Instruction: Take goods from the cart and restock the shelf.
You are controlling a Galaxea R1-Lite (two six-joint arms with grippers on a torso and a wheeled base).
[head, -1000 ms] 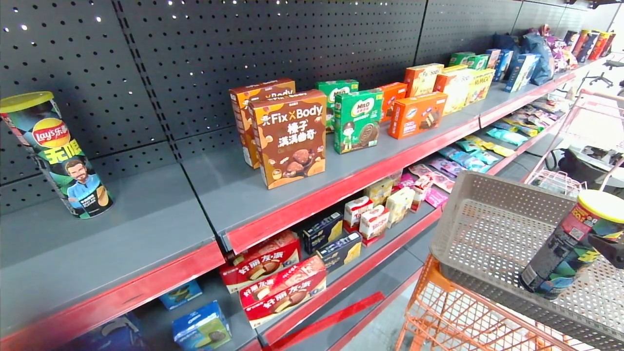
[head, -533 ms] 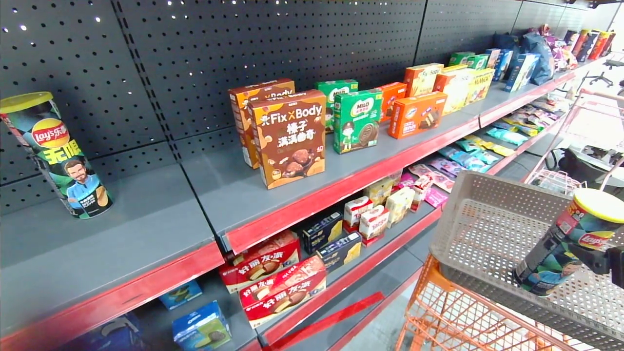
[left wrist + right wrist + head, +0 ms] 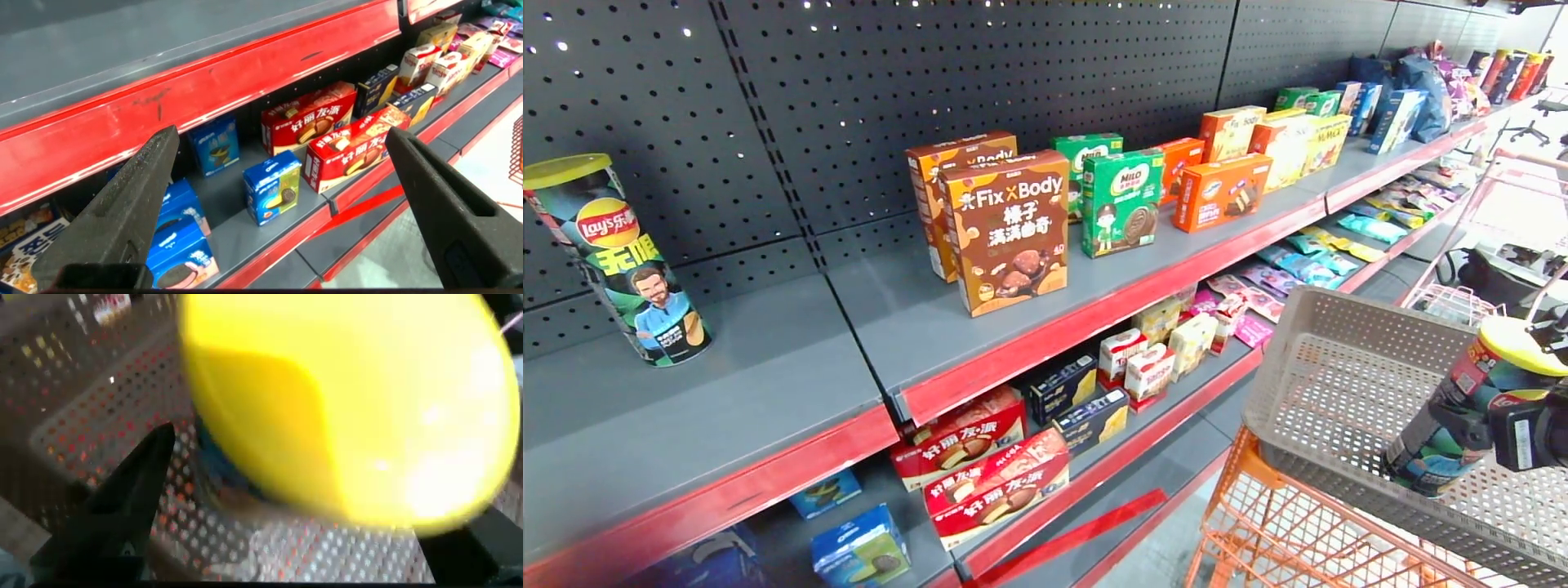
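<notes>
A chips can [image 3: 1462,408] with a yellow lid leans tilted in the grey perforated basket [image 3: 1339,384] on the orange cart [image 3: 1258,531]. My right gripper [image 3: 1515,420] is at the can's upper part, open, with a finger on each side of it; I cannot tell if they touch. In the right wrist view the yellow lid [image 3: 351,408] sits close between the right gripper [image 3: 310,490] fingers. A matching chips can [image 3: 617,261] stands upright at the left of the grey top shelf [image 3: 768,384]. My left gripper [image 3: 279,135] hangs open in front of the lower shelves, holding nothing.
Brown, green and orange snack boxes [image 3: 1013,233] stand along the top shelf to the right of a bare stretch. Red and blue boxes [image 3: 327,139] fill the lower shelves. A black pegboard wall [image 3: 931,73] backs the shelf. The cart stands at the lower right.
My right gripper came in from the right edge and moved around the upper part of the can in the basket. The can turned and shifted slightly left.
</notes>
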